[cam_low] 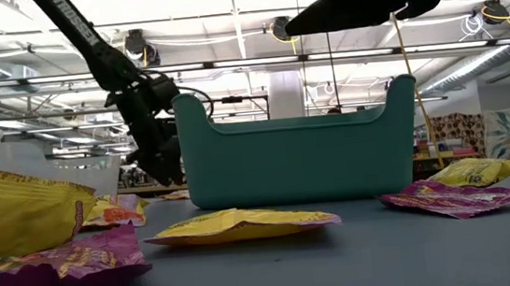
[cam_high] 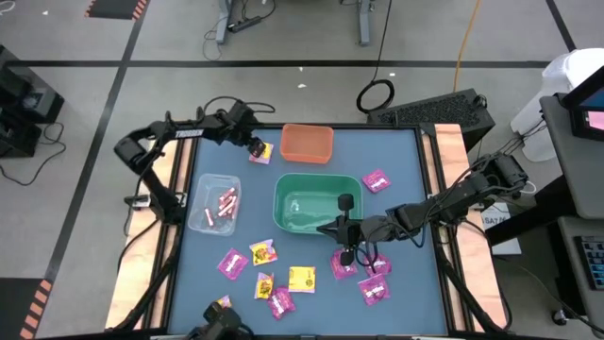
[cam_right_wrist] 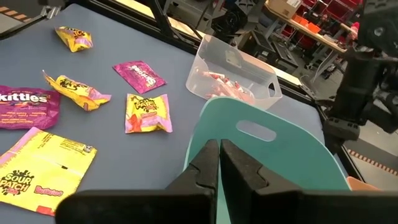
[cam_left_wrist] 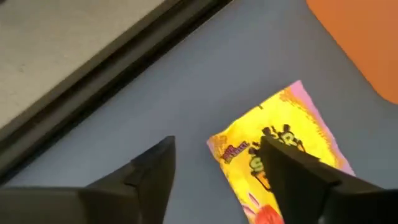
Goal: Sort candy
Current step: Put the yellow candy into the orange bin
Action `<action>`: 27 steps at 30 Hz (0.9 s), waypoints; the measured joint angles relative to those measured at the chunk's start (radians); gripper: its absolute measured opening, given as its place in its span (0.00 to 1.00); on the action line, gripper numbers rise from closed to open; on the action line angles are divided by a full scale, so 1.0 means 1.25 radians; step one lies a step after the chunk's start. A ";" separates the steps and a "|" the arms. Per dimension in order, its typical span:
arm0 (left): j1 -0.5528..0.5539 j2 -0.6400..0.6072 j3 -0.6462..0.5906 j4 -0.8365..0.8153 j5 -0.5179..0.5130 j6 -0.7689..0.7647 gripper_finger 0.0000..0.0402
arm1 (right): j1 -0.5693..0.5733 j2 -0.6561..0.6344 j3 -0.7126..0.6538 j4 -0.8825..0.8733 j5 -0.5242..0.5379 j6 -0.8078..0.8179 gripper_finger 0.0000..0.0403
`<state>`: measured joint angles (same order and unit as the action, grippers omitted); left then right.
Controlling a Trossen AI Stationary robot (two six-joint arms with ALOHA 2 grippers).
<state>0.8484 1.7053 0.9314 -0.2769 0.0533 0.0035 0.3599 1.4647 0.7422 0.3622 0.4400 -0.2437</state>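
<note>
Yellow crinkled square packet lies flat.

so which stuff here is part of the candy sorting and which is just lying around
Part of the job:
- yellow packet under the open left tool
- loose packets
- pink-white sticks in the clear bin
- green bin
- orange bin

Just lying about:
- keyboard
- cable loop

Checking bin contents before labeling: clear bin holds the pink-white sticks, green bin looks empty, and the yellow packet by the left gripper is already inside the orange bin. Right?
One thing is wrong: the yellow packet is not inside the orange bin. It lies on the table just beside it, under the open left gripper, as the high view shows. The rest stands: sticks in the clear bin, green bin apparently empty.
</note>
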 joint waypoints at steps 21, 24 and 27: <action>-0.009 0.087 0.012 0.030 0.087 0.017 0.14 | -0.015 0.000 0.000 -0.002 0.000 -0.006 0.02; -0.009 0.077 0.010 0.022 0.097 0.023 0.03 | -0.015 0.000 0.000 -0.007 -0.001 -0.003 0.02; -0.010 0.057 0.007 -0.001 0.104 0.023 0.04 | -0.015 0.000 0.000 -0.011 0.000 -0.003 0.02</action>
<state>0.8364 1.7767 0.9400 -0.2783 0.1834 0.0326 0.3408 1.4647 0.7422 0.3480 0.4395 -0.2474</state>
